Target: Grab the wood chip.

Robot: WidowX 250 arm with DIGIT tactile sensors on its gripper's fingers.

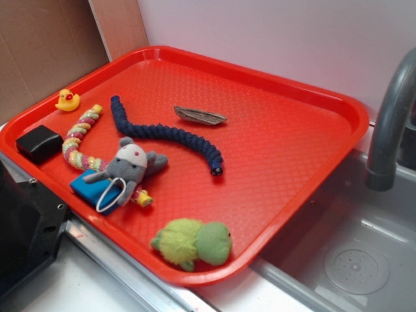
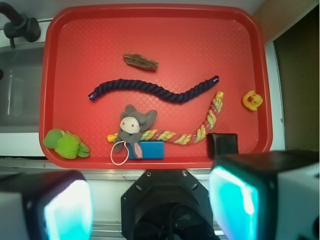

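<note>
Wood chip (image 2: 140, 61): flat brown-grey sliver, lying alone on the red tray (image 2: 150, 30), toward its far side in the wrist view. Blue rope snake (image 2: 150, 90) stretches just nearer (close, not touching). Nearer still: grey plush mouse (image 2: 134, 125), striped rope (image 2: 195, 131), blue block (image 2: 151, 149), green plush turtle (image 2: 65, 144), black block (image 2: 222, 144), yellow duck (image 2: 252, 100). Gripper (image 2: 150, 205): fingers spread wide, holding nothing, well short of the chip, off the tray's near edge.

Red tray (image 1: 338, 123) with pebbled texture, brown-grey streaky wood chip (image 1: 200, 116), dark-blue twisted rope snake (image 1: 162, 133), yellow duck (image 1: 67, 100) upper left, green plush turtle (image 1: 194, 243), grey mouse (image 1: 129, 162)
</note>
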